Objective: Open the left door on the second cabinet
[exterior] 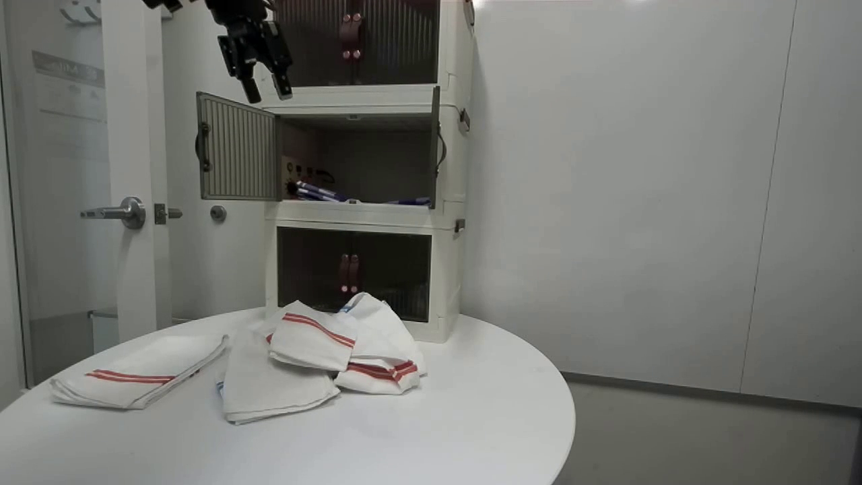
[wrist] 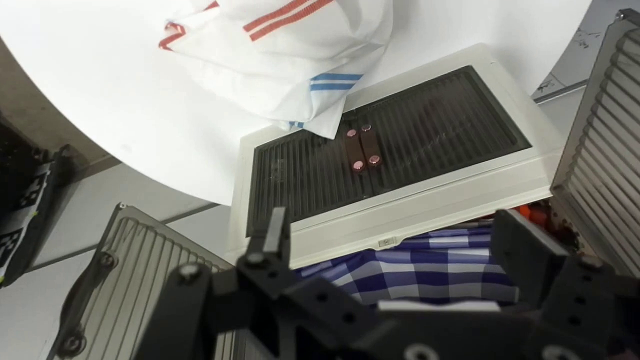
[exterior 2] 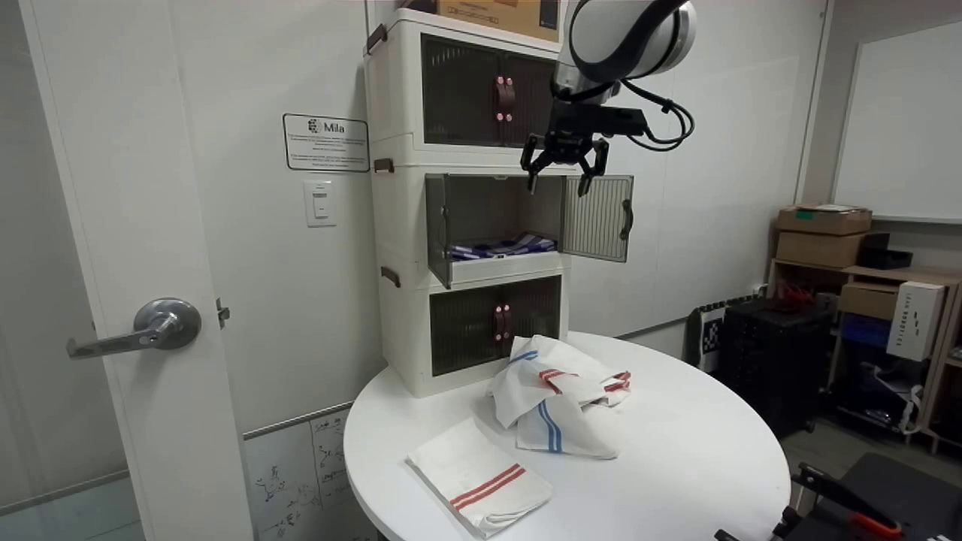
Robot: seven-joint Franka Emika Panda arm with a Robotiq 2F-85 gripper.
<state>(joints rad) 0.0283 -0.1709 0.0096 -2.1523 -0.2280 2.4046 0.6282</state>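
The gripper (exterior 2: pixel 558 185), fingers (exterior: pixel 250 89) spread, hangs near the second cabinet (exterior 2: pixel 398 222), whose left door (exterior: pixel 239 149) stands open; below that cabinet, towels (exterior: pixel 313 345) partly block 1 closed unit (exterior: pixel 397 263).

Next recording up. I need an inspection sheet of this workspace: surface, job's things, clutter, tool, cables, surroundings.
Surface: white table, round-edged, no spill seen.
Job's things: left door of the second cabinet stands open; right door open too.
Clutter: folded towel beside a towel heap on the table; checked cloth inside the second cabinet.
Tool: open, holding nothing.
Cables: black, looping out beside the arm.
Surroundings: room door with lever handle; stacked cardboard boxes.
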